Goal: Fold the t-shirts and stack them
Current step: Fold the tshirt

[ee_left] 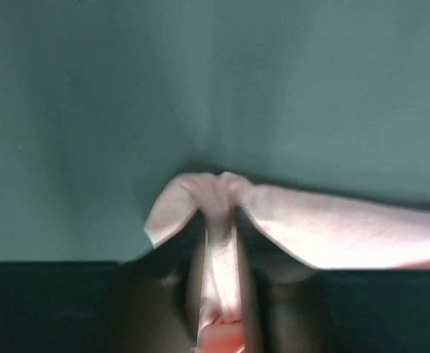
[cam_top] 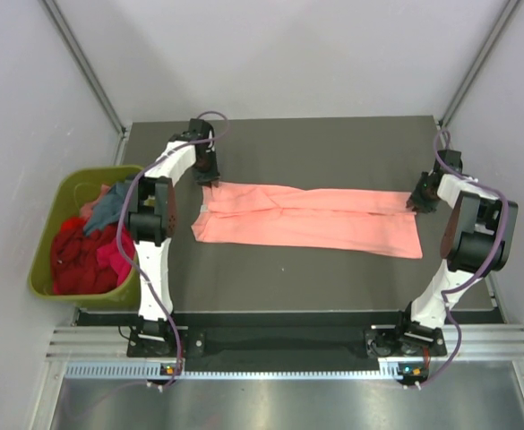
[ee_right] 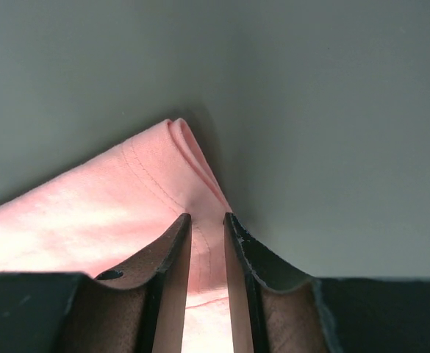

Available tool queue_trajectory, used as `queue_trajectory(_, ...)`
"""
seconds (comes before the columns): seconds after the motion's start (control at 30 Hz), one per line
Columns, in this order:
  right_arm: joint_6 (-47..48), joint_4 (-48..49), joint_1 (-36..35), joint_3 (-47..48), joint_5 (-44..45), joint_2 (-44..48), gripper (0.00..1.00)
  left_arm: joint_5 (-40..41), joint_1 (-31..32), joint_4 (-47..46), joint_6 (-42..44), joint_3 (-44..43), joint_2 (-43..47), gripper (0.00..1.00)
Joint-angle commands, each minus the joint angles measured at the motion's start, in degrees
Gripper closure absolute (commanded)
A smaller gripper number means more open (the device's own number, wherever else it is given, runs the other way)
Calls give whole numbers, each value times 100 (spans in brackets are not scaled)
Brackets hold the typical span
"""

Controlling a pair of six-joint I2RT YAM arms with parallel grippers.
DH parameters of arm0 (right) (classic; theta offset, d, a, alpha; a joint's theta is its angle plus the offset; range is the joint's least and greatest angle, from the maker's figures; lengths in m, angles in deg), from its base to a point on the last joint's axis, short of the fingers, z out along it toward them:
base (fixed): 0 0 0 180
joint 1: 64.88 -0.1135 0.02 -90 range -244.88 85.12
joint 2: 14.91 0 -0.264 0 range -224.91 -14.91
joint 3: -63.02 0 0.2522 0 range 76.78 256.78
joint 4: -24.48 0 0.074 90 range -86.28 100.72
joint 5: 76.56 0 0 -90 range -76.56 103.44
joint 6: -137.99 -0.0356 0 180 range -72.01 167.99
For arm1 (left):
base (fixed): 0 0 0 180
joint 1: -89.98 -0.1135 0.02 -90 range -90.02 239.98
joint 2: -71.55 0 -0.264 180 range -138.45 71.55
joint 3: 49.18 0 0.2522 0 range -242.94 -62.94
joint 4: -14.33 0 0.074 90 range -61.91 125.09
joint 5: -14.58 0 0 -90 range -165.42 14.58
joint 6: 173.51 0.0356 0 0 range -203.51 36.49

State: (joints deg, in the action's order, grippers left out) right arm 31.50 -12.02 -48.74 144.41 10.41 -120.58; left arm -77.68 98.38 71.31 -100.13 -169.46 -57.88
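A large salmon-pink t-shirt (cam_top: 306,219) lies folded into a long strip across the dark table. My left gripper (cam_top: 210,179) is at its far left corner. In the blurred left wrist view the gripper (ee_left: 220,209) is shut on a bunched pinch of the pink cloth (ee_left: 332,228). At the far right corner sits my right gripper (cam_top: 416,199). In the right wrist view the gripper (ee_right: 207,217) stands narrow with the shirt's hemmed corner (ee_right: 90,220) between the fingers. More t-shirts, red (cam_top: 73,260), magenta (cam_top: 114,260) and teal-blue (cam_top: 109,208), lie heaped in the bin.
An olive-green plastic bin (cam_top: 42,251) stands off the table's left edge, beside the left arm. Grey walls close in the table on three sides. A metal rail runs along the near edge by the arm bases.
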Motion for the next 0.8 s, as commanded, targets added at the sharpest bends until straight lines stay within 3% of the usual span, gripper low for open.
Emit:
queue_trajectory(0.0,146,147,21,224,276,-182,76,-20,-14,-183,107,-299,-179,81)
queue_trajectory(0.1,181,147,38,241,469,-217,79,348,-49,-130,-7,-457,-294,100)
queue_trajectory(0.23,199,139,47,259,610,-279,79,727,-102,-156,-148,-563,-355,100)
queue_trajectory(0.37,216,95,47,347,549,-226,79,343,-102,-86,-131,-694,-277,100)
queue_trajectory(0.4,199,51,38,355,540,-139,78,253,-102,-8,-105,-721,-233,92)
queue_trajectory(0.43,190,-19,30,382,505,-77,78,253,-93,11,-87,-730,-171,76)
queue_trajectory(0.47,129,-72,21,425,505,-16,78,61,-93,28,-78,-721,-5,70)
queue_trajectory(0.57,-151,-431,-14,618,549,230,76,164,-50,125,71,-669,390,63)
queue_trajectory(0.77,-898,-986,-260,752,900,670,70,402,222,195,265,-46,1417,62)
